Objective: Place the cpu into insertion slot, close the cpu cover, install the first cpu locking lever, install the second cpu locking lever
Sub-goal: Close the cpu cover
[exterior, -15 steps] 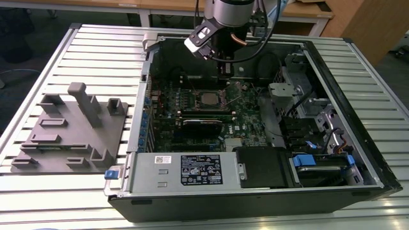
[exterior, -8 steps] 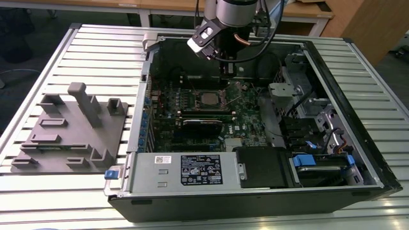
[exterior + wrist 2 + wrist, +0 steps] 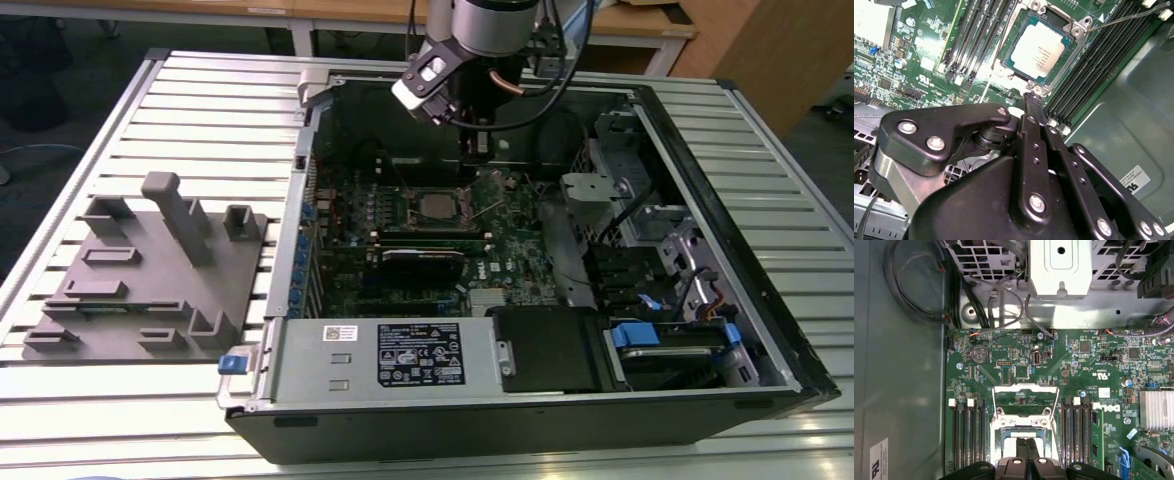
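The black two-fingered gripper [image 3: 1030, 100], pinched shut on nothing, hangs just beside the square black-framed insertion slot [image 3: 1053, 16], where the flat silver-topped cpu [image 3: 1041, 52] already sits. The thin square metal cpu cover [image 3: 1026, 388] stands swung open; closing it seems the step in hand, calling for a push on its free edge.

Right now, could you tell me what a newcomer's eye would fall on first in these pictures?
The open computer case on the slatted table, with the arm reaching down into it. At the board's middle the pale-topped cpu lies in the insertion slot, the shut end effector poised at its edge.
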You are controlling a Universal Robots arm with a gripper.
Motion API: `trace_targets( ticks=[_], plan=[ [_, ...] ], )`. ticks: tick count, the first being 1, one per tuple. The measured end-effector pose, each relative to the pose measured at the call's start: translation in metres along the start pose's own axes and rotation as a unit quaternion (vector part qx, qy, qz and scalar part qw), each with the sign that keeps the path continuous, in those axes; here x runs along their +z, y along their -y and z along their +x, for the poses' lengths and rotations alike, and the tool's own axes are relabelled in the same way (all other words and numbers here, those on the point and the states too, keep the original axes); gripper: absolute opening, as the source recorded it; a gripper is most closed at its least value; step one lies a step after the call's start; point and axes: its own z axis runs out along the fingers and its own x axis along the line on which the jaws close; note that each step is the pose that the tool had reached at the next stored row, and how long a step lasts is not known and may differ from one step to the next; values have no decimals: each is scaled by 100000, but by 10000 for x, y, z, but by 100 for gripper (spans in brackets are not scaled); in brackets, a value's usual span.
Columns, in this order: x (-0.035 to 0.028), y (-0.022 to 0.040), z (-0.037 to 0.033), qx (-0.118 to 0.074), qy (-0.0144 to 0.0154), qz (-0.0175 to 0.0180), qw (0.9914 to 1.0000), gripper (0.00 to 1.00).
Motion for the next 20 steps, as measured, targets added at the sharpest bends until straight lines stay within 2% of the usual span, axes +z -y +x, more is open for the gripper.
trace_targets(
  ticks=[8, 20],
  plan=[
    [1, -49, 1, 10, -3, 0, 100000, 11],
    [-24, -51, 1, 12, -3, 0, 100000, 11]
  ],
)
